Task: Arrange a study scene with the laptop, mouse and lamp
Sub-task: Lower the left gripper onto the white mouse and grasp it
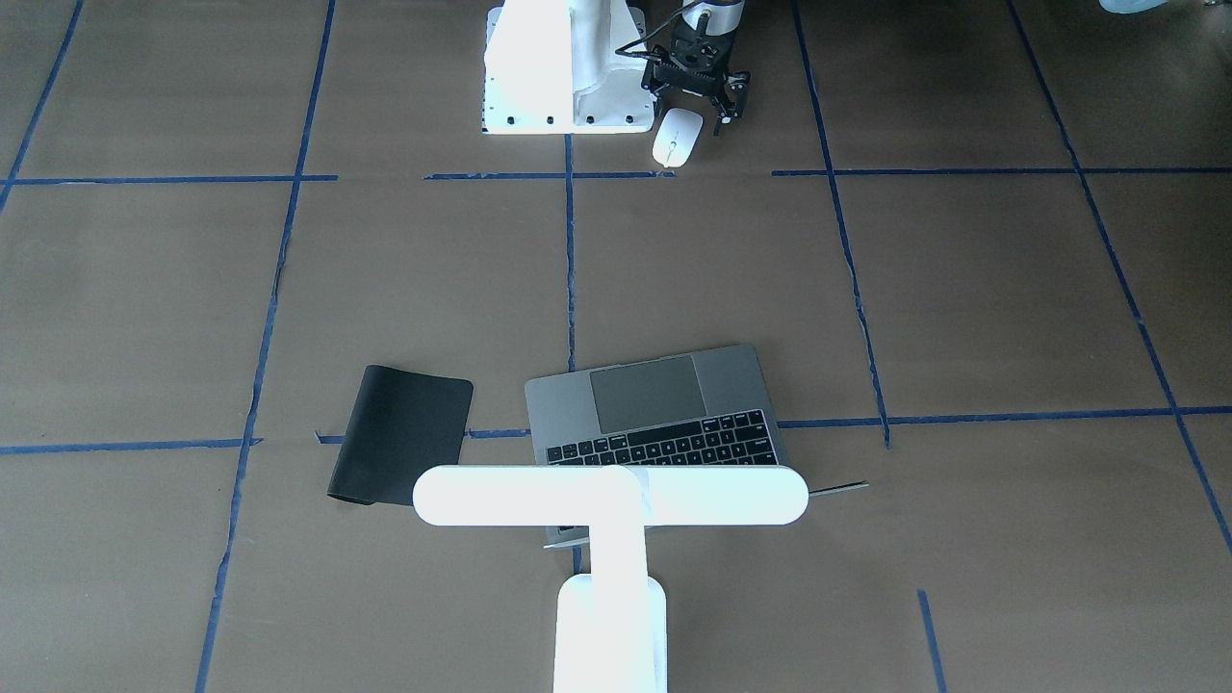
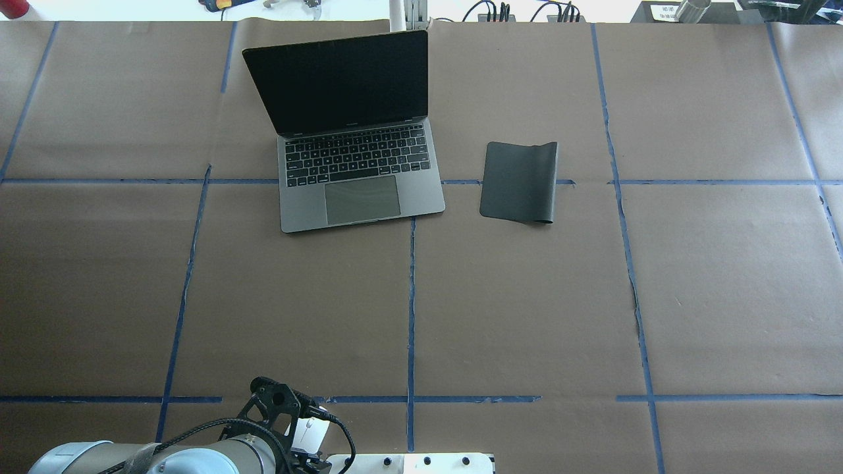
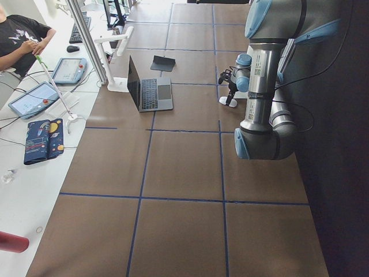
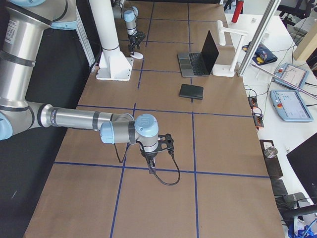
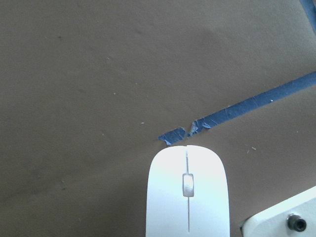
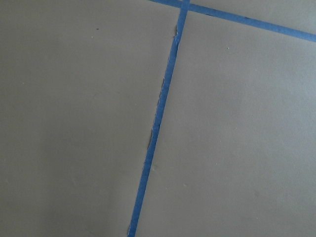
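The white mouse lies on the brown paper beside the white mount, and fills the bottom of the left wrist view. My left gripper hangs just above and behind the mouse with its fingers spread, holding nothing. The grey laptop stands open at the far side, its keyboard towards me. The white T-shaped lamp stands upright behind the laptop's screen. My right gripper hovers over bare paper far from these things; it is open.
A black mat lies flat to the right of the laptop. The white blocky mount with bolt holes stands close beside the mouse. Blue tape lines cross the paper. An operator and tablets are on a side table.
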